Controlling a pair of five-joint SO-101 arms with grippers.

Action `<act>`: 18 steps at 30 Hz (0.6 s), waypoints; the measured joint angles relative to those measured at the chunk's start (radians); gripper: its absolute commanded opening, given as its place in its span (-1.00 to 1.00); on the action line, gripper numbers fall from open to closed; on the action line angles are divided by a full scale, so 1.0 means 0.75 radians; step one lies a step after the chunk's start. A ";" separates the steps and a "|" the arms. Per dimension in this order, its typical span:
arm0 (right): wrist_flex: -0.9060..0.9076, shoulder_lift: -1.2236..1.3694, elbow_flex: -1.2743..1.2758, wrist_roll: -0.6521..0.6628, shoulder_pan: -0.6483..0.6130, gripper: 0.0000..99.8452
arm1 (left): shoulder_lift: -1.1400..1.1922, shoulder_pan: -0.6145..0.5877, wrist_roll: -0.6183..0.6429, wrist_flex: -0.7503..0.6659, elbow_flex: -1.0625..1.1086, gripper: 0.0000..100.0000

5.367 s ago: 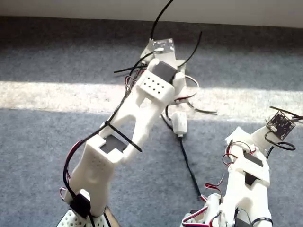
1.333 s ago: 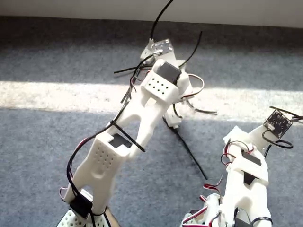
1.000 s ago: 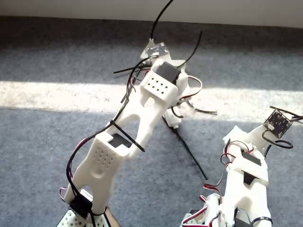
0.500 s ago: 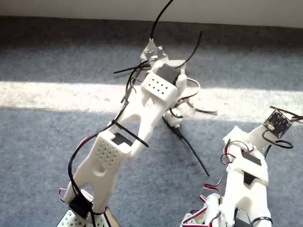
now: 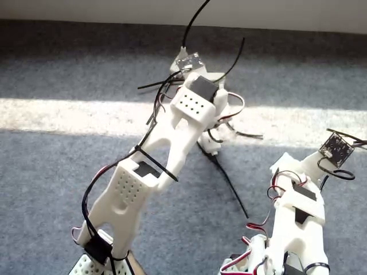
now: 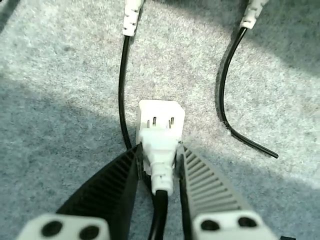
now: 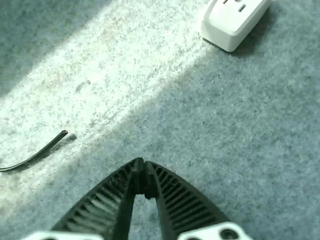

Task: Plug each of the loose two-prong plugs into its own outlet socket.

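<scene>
In the left wrist view my left gripper (image 6: pixel 159 148) is shut on a white two-prong plug (image 6: pixel 158 159) with a black cord. The plug's front end lies against a white outlet block (image 6: pixel 161 114) on the grey carpet; its prongs are visible. Two more white plugs (image 6: pixel 130 18) (image 6: pixel 249 16) with black cords lie farther off. In the high view the left arm (image 5: pixel 172 132) stretches over this spot, with the held plug's cord (image 5: pixel 229 183) trailing from under it. My right gripper (image 7: pixel 143 173) is shut on nothing above bare carpet, well short of another white outlet block (image 7: pixel 232 15).
A loose black cable end (image 7: pixel 36 153) lies on the carpet beside the right gripper. The right arm (image 5: pixel 298 212) is folded at the near right of the high view. Thin black wires (image 5: pixel 243 134) splay around the left arm's wrist. A sunlit band crosses the carpet.
Since 5.4 s ago the left arm has turned a little, still holding the plug, and the cord has been dragged sideways. Over the last second the arm only shifts slightly. The right arm is still.
</scene>
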 measured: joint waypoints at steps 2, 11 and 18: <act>0.000 0.000 0.000 0.000 0.000 -0.99 | 0.000 0.000 0.000 -0.010 0.000 -0.99; 0.000 0.000 0.000 0.000 0.000 -0.99 | 0.002 0.000 -0.057 -0.057 0.000 -0.99; 0.000 0.000 0.000 0.000 -0.006 -0.99 | 0.002 0.000 -0.057 -0.057 0.000 -0.99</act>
